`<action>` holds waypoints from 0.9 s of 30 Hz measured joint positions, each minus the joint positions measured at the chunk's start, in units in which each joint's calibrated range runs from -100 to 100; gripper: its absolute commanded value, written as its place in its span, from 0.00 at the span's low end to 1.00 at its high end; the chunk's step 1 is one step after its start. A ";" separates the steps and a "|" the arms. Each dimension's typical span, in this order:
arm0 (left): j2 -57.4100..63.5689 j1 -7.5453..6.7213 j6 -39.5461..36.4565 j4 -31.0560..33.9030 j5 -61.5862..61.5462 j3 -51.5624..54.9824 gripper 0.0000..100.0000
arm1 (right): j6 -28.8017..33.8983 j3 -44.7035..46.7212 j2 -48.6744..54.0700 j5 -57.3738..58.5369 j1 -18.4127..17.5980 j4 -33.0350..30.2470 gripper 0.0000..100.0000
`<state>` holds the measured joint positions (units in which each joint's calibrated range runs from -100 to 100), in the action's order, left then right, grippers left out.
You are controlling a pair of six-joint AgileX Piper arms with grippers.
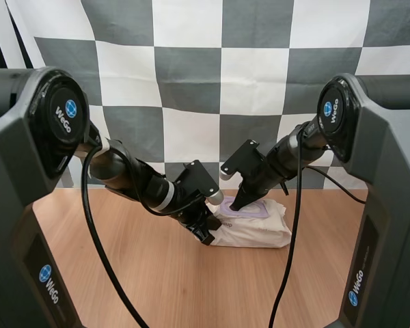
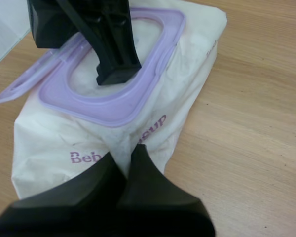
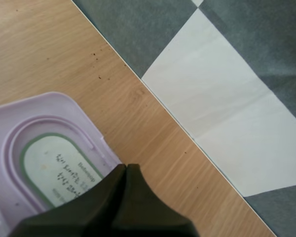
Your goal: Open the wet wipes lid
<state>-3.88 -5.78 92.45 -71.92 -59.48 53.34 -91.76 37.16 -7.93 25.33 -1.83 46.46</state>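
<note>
The white wet wipes pack (image 1: 260, 232) lies on the wooden table with its lilac lid frame (image 2: 89, 104) facing up. The lid flap (image 2: 22, 88) is swung back and stands tilted up beside the frame. Its inner face, with an oval printed label (image 3: 49, 168), is close under my right gripper (image 3: 126, 170). That gripper (image 1: 236, 203) is shut, with its tips down inside the frame's opening (image 2: 116, 76). My left gripper (image 1: 206, 236) is shut too, its wedge (image 2: 129, 158) pressed against the pack's near side (image 2: 89, 148) by the printed lettering.
Bare wooden table (image 1: 191, 287) stretches in front of the pack and to both sides. The table's far edge (image 3: 177, 123) runs just behind the lid.
</note>
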 measured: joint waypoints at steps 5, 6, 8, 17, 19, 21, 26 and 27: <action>0.00 0.00 0.00 0.25 -0.51 0.00 0.00 | 1.96 0.14 3.42 2.24 0.06 -0.46 0.00; 0.00 0.00 0.00 0.49 -0.82 0.00 0.00 | 2.72 0.23 4.88 2.44 0.06 -0.78 0.00; 0.00 0.00 0.00 1.40 -2.99 0.00 0.00 | 4.61 0.23 8.04 2.72 0.06 -1.82 0.00; 0.00 0.00 0.00 4.49 -9.95 0.00 0.71 | 17.00 0.23 25.61 14.31 0.06 -14.60 0.00; 0.15 0.00 0.00 4.63 -11.11 0.00 0.93 | 20.14 0.23 29.75 19.78 0.06 -18.20 0.00; 0.47 0.00 0.00 4.63 -12.25 0.00 1.00 | 22.94 0.23 33.71 24.77 0.06 -21.02 0.00; 2.69 0.00 0.00 4.77 -14.96 0.00 1.00 | 27.45 0.23 40.88 32.32 0.06 -24.83 0.00; 2.86 0.00 0.00 4.77 -15.30 0.00 1.00 | 27.62 0.23 41.67 32.57 0.06 -25.14 0.00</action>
<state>-1.02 -5.78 92.45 -67.14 -74.78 53.34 -64.14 37.39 33.75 57.90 -1.77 21.32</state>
